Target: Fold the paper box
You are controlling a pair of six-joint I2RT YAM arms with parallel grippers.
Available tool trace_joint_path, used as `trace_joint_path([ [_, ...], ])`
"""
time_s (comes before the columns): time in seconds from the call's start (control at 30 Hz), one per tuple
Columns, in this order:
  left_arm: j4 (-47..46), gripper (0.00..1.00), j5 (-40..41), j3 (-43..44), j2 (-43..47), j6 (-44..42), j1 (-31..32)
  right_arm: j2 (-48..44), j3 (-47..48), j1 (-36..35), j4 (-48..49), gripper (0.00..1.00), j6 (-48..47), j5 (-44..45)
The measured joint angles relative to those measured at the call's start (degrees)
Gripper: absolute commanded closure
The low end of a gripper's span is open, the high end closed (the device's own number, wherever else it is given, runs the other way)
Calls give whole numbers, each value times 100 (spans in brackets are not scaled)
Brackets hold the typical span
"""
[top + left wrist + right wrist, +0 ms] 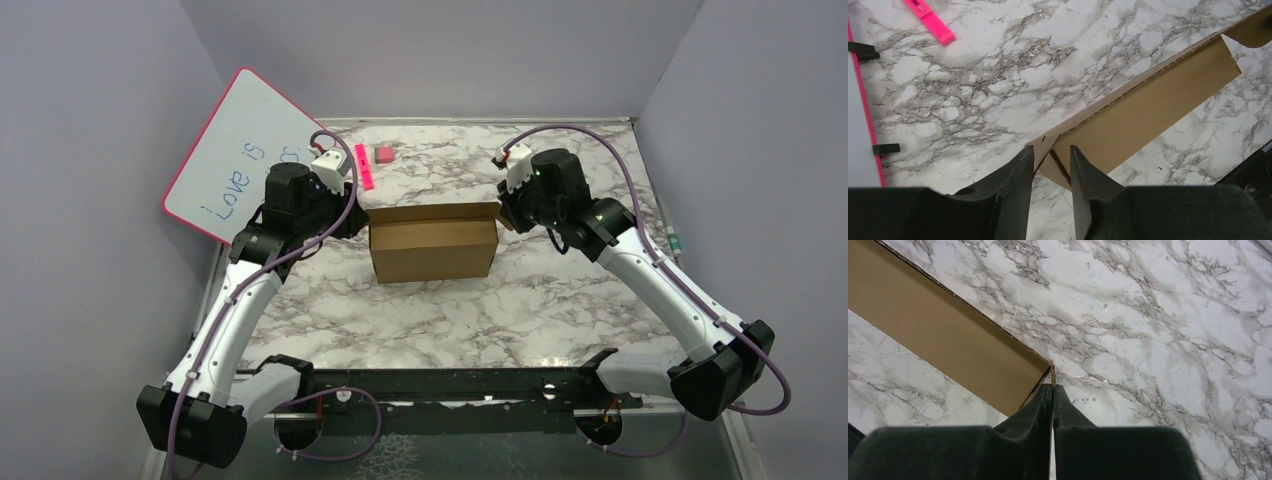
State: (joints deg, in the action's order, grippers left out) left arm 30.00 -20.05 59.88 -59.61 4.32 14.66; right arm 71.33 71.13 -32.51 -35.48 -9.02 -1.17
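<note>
- The box (pixel 433 250) stands on the marble desk (pixel 520 310) between the two grippers. It is open at the top and its long side faces the arm bases.
- The left gripper (pixel 1052 150) is at the box's left end, and the right gripper (pixel 1053 386) is at its right end.
- The left gripper's fingers (pixel 1020 175) stand apart, with the box's corner between them.
- The cardboard wall and a folded flap fill most of the gap between these fingers. One finger is outside the corner and the other is against the inner wall. I cannot tell whether they press the cardboard yet.
- From that gripper, the long wall runs away ahead and to the right.
- The right gripper's fingers (pixel 1038 407) are almost together. They pinch the thin top edge of the wall just at the box's corner.
- From the right gripper, the box's inside stretches ahead and to the left, and bare desk lies to the right.
- A pink marker (pixel 364 167) lies on the desk beyond the left gripper, near it.
- A small red block (pixel 383 154) lies just beside the marker's far end.
- A whiteboard (pixel 235 150) with blue writing leans against the wall to the left of the left gripper.
</note>
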Motion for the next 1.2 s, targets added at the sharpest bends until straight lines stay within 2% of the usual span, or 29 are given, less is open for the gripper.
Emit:
trace_joint_path([
  [0.33, 0, 78, 142, 26, 90, 398, 313, 0, 0, 2, -2, 97, 400, -44],
  [0.9, -4, 77, 828, 26, 155, 1652, 684, -17, 0, 39, -33, 99, 2262, 297],
  [1.2, -337, 76, 1281, -170, 229, 2385, 925, -170, -168, 72, 0, 99, 2785, 404],
])
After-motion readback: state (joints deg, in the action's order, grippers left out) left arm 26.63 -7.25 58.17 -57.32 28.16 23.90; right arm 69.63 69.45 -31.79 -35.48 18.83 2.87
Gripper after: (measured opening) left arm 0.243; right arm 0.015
